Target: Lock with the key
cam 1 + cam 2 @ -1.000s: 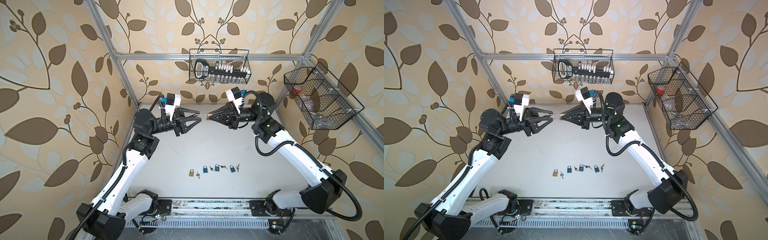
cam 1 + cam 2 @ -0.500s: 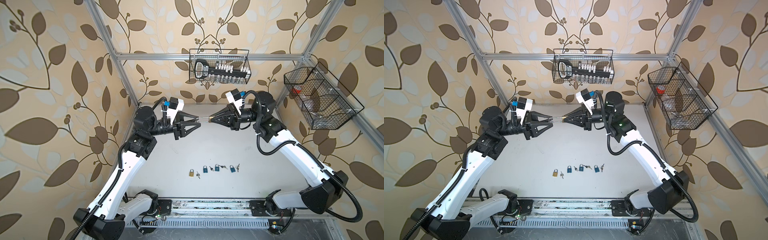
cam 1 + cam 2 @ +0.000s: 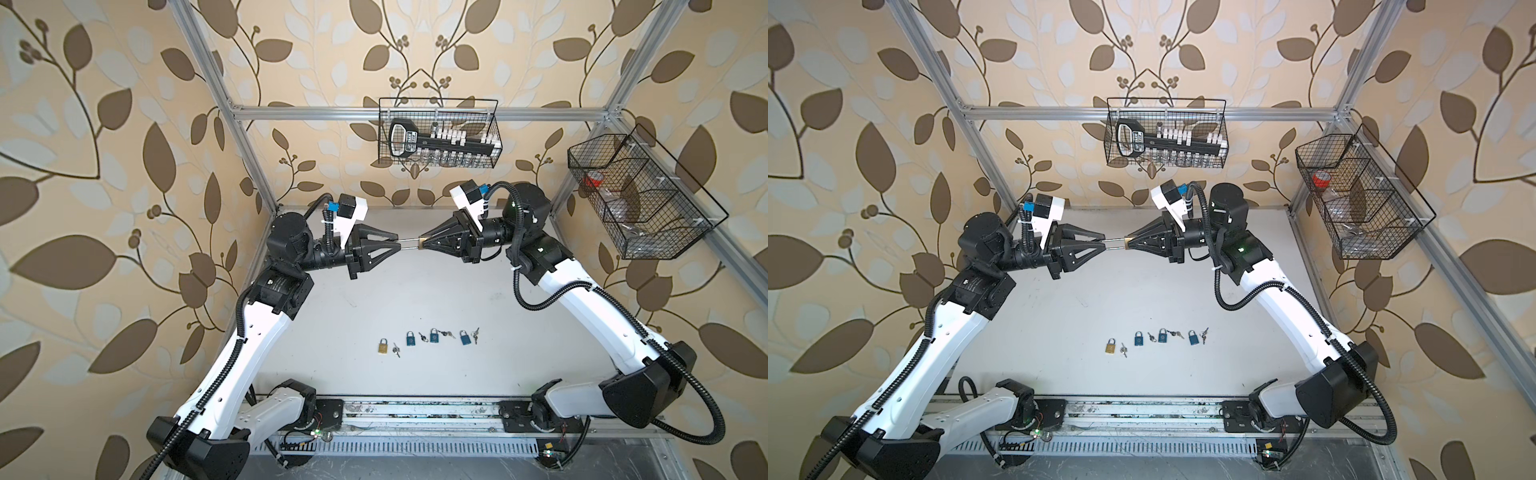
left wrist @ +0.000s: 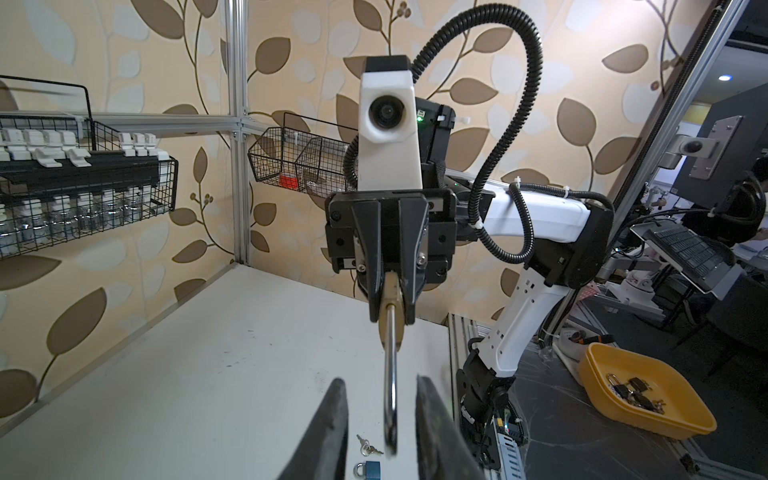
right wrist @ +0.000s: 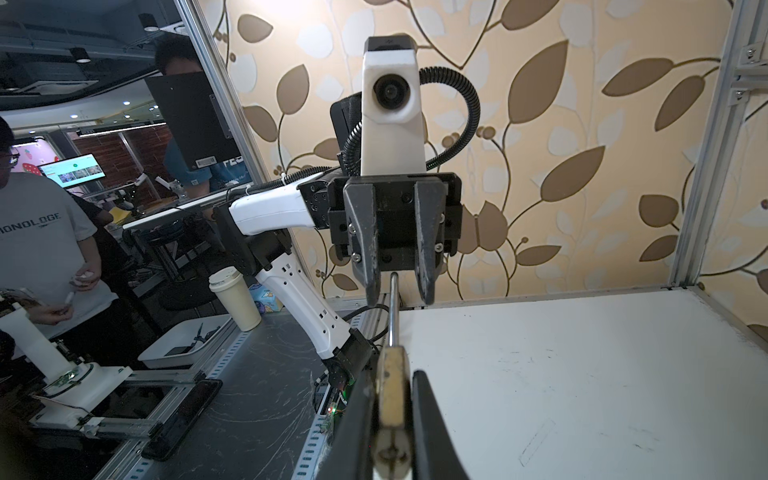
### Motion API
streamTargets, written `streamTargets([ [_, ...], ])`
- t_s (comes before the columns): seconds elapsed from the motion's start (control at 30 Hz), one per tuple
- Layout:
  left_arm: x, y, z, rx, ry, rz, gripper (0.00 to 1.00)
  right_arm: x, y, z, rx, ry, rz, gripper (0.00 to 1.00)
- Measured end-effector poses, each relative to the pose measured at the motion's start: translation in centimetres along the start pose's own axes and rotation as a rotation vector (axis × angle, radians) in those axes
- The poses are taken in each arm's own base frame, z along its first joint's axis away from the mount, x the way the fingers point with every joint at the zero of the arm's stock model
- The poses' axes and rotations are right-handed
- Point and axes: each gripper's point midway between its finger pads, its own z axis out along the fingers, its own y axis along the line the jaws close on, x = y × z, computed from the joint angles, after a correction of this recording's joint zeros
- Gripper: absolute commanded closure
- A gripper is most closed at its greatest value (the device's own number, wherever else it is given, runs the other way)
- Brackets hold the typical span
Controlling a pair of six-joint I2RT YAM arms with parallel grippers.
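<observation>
Lying in a row on the near table [image 3: 374, 299]: four spare padlocks [image 3: 433, 336], keys [image 3: 397, 350] beside them. Farther back, in mid-air, the brass padlock [image 5: 390, 399] sits level, long axis across the scene, shackle [image 4: 390, 374] pointing at the left gripper [image 3: 398, 246]. Right gripper [image 3: 428, 245] clamps its body; left fingers [image 4: 332, 424] straddle the shackle tip, parted, gaps either side.
</observation>
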Motion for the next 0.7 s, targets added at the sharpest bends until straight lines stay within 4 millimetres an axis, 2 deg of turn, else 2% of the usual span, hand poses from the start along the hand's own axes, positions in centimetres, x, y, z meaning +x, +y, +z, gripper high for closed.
streamTargets([
  [0.27,0.0,0.01,0.0,0.0,0.0,0.001,0.79,-0.21,0.13,0.0,-0.006,-0.005,-0.002,1.0],
  [0.4,0.01,0.0,0.0,0.0,0.0,0.004,0.93,-0.34,0.19,0.01,-0.008,-0.008,-0.005,1.0],
  [0.43,0.02,-0.01,0.01,0.002,0.0,0.004,1.0,-0.36,0.19,0.0,-0.008,-0.009,-0.003,1.0],
  [0.63,-0.02,-0.02,0.0,0.001,-0.002,0.0,1.0,-0.47,0.18,-0.04,-0.007,-0.015,-0.007,1.0],
  [0.7,0.02,-0.02,-0.05,-0.003,-0.005,0.003,1.0,-0.44,0.17,-0.06,-0.003,-0.018,-0.01,0.79],
])
